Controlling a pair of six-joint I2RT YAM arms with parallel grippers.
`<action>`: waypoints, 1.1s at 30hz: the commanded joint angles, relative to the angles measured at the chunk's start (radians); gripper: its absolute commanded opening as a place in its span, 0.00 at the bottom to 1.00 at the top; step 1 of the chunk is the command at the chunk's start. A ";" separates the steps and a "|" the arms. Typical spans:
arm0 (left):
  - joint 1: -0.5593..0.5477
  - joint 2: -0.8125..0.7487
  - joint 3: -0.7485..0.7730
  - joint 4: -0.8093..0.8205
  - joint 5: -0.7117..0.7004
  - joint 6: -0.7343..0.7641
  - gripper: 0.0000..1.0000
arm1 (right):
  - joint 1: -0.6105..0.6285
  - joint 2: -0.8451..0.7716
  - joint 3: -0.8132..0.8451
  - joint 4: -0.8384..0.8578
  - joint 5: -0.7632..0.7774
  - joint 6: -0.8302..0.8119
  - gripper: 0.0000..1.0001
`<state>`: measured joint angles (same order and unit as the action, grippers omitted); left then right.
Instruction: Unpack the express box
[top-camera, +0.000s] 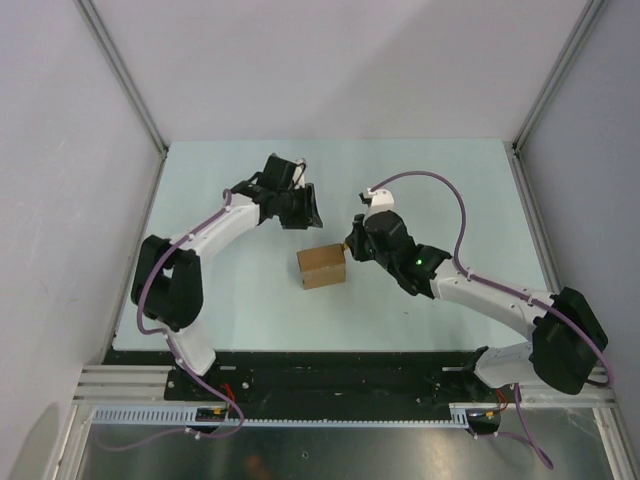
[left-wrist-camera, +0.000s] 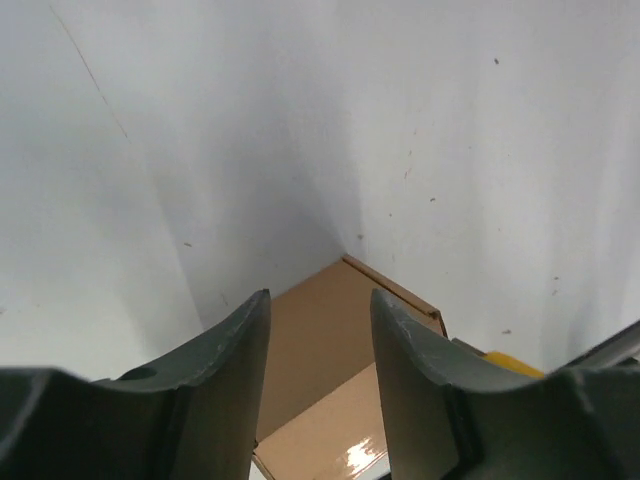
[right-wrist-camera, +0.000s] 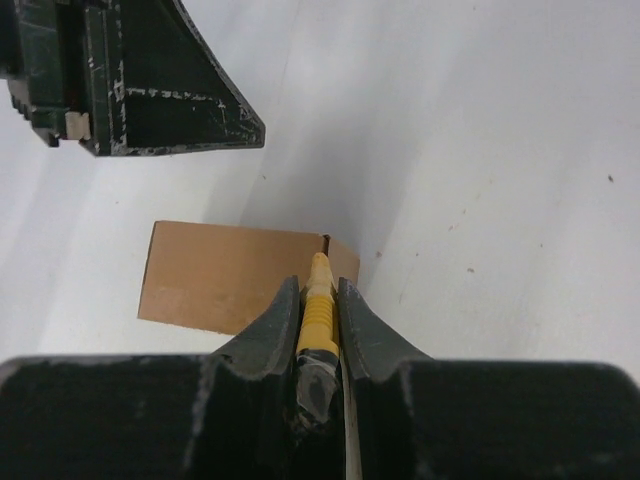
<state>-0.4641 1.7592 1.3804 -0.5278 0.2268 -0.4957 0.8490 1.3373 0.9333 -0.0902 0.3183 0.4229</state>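
The express box (top-camera: 321, 266), a small closed brown cardboard box, sits on the pale table near the middle. It also shows in the left wrist view (left-wrist-camera: 330, 370) and the right wrist view (right-wrist-camera: 225, 275). My right gripper (top-camera: 352, 245) is shut on a yellow-and-black utility knife (right-wrist-camera: 319, 305), whose tip meets the box's top right corner. My left gripper (top-camera: 303, 212) hovers open and empty just behind the box, its fingers (left-wrist-camera: 240, 370) apart above the box top.
The pale table (top-camera: 450, 190) is walled on three sides by grey panels. A black strip and metal rail (top-camera: 340, 375) run along the near edge by the arm bases. The left gripper also shows at the top left of the right wrist view (right-wrist-camera: 130, 80).
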 joint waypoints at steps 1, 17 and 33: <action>-0.011 -0.112 -0.032 0.005 -0.055 0.112 0.51 | -0.028 0.028 -0.005 0.147 -0.111 -0.107 0.00; 0.025 -0.345 -0.385 0.003 0.042 0.100 0.84 | -0.031 0.071 -0.004 0.162 -0.140 -0.095 0.00; 0.024 -0.362 -0.477 0.178 0.149 -0.156 0.83 | -0.014 0.080 -0.005 0.162 -0.108 -0.079 0.00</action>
<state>-0.4408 1.4483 0.9649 -0.4686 0.3286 -0.5220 0.8280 1.4044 0.9302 0.0360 0.1986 0.3389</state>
